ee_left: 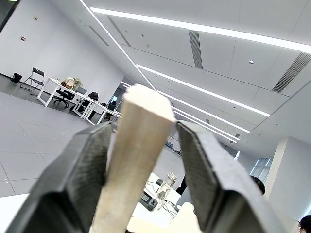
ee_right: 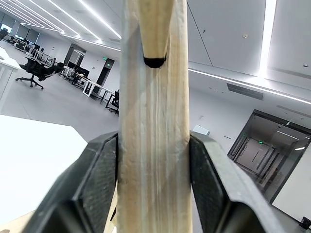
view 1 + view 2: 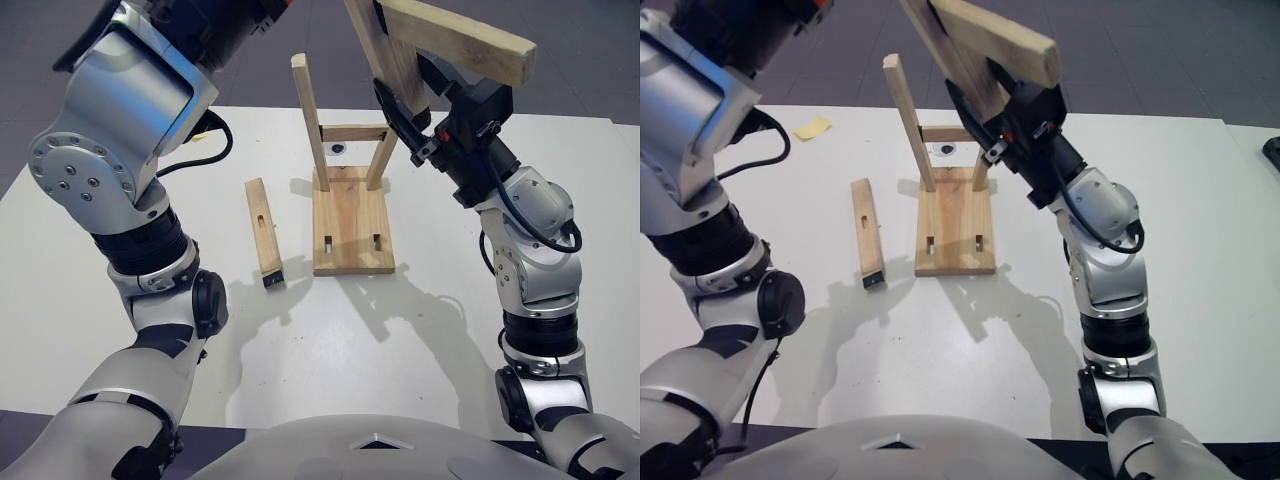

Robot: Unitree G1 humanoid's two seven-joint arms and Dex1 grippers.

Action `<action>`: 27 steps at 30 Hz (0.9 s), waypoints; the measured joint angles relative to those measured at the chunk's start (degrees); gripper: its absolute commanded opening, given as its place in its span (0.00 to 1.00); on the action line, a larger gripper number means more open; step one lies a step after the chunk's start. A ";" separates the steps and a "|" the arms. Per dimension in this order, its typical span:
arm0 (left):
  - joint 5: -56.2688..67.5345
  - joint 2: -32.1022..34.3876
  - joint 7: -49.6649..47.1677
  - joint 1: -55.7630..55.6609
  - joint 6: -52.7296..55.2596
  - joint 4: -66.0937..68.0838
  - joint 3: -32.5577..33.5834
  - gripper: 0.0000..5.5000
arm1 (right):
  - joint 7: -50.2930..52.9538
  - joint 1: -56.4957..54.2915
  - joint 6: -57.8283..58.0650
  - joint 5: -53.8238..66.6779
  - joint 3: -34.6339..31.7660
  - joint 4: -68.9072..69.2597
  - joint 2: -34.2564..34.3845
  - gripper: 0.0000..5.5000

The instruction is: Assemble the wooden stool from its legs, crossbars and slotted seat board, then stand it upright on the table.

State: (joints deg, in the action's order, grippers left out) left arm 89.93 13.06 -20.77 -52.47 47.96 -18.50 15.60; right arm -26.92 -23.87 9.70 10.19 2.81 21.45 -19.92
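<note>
The slotted seat board lies flat in the middle of the white table. A frame of two legs joined by a crossbar stands in its far end. One loose leg lies on the table just left of the board. My right gripper hangs above the board's far right corner, shut on a second wooden leg piece with a bar across its top. My left gripper is raised high and is shut on a pale wooden piece.
A yellow note lies at the table's far left. A small round mark sits behind the standing frame. A dark object shows at the far right edge. Bare tabletop stretches in front of the board.
</note>
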 measured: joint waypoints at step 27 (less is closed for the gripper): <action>-0.46 7.70 -4.89 12.47 -6.89 -13.46 -6.03 0.20 | -0.42 0.67 -0.36 -4.63 2.38 -2.79 -1.15 0.73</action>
State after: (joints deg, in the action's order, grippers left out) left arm 89.47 20.77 -25.65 -40.00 41.07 -31.97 9.57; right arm -27.34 -23.20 9.34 5.56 5.19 18.66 -21.07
